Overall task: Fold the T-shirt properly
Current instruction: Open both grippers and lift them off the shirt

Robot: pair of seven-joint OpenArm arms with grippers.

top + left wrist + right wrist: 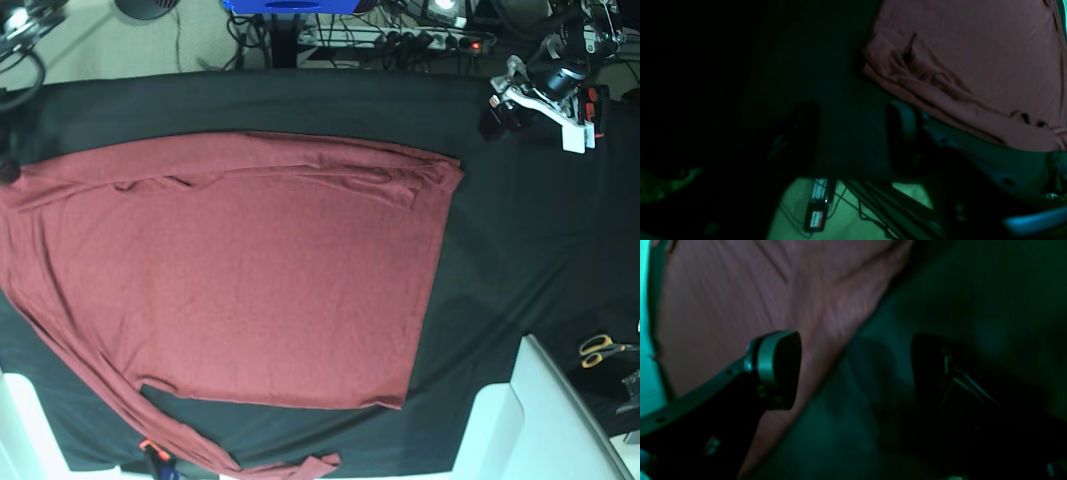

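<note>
Right claw (853, 370) apart over maroon T-shirt (240, 270) edge; shirt flat, sleeve folded; left claw (853, 133) apart.

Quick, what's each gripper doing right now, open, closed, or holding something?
Left gripper: jaws open, holding nothing, beside the T-shirt.
Right gripper: jaws open, empty, straddling the T-shirt's edge.

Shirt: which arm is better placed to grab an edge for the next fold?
Probably the right. The right pincer, open, straddles the shirt edge: one finger over fabric, one over the black cloth. The left pincer, also open, is beside the shirt's corner, over cloth only.
</note>
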